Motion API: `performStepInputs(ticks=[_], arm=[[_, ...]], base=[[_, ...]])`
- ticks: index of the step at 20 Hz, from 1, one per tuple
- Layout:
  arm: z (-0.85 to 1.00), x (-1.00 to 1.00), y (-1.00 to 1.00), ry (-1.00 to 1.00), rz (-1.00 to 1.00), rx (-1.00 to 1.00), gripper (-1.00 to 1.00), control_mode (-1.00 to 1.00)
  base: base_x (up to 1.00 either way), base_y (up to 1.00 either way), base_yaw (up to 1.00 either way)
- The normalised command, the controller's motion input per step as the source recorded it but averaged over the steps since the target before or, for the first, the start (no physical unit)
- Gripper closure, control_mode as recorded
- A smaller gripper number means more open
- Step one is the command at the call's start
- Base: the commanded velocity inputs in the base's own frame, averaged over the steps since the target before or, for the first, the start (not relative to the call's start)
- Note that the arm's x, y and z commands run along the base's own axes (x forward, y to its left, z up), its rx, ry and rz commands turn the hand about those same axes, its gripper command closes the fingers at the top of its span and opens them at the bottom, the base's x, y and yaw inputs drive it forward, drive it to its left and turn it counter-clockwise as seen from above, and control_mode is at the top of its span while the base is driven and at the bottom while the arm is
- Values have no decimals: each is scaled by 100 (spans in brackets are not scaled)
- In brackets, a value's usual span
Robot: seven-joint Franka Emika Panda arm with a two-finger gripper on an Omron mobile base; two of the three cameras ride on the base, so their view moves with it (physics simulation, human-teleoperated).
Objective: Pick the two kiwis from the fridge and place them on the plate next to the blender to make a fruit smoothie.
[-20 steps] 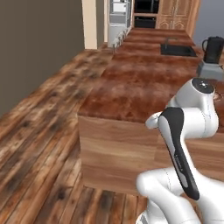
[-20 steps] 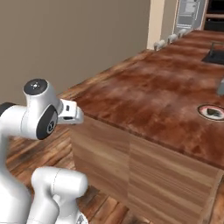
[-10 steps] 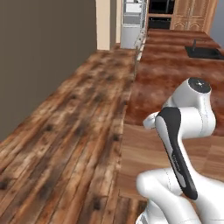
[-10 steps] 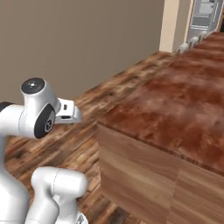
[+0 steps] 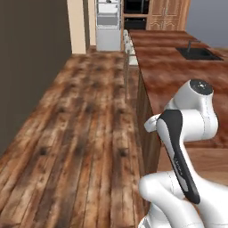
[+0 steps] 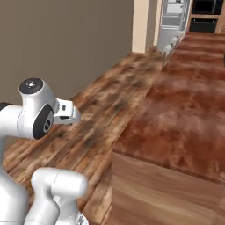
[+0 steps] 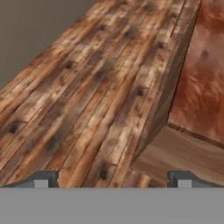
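Note:
The fridge (image 5: pixel 108 24) is a tall white-grey cabinet at the far end of the wooden floor, also seen in the right base view (image 6: pixel 174 18). In the hand view my gripper (image 7: pixel 112 180) is open. Its two dark fingertips (image 7: pixel 41 179) stand wide apart with nothing between them, looking down at the floor planks and the corner of the island. The arm is folded close over the base. The kiwis, the plate and the blender are out of view.
A long wood-topped island counter (image 5: pixel 178 84) runs along the right, with a dark sink (image 5: pixel 196 52) and white stools (image 5: pixel 129 44) at its side. A black oven (image 5: pixel 136 11) sits beside the fridge. A dark wall (image 6: pixel 66 44) borders the floor on the left.
The whole picture has shifted as the base moved: the island slid from straight ahead to the right, and the floor aisle toward the fridge is now in front. The gripper stays open.

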Motion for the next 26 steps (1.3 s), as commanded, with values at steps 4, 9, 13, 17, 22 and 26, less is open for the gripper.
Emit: performStepInputs(ticks=[4,9,13,17,22,26], arm=[[0,0,0,0,0,0,-100,100],[0,0,0,0,0,0,-100,100],[0,0,0,0,0,0,-100,100],[0,0,0,0,0,0,-100,100],[0,0,0,0,0,0,-100,100],[0,0,0,0,0,0,-100,100]], base=[[100,100,-39],[100,100,-37],[100,100,-36],[100,100,-34],[100,100,-32],[100,97,-22]])
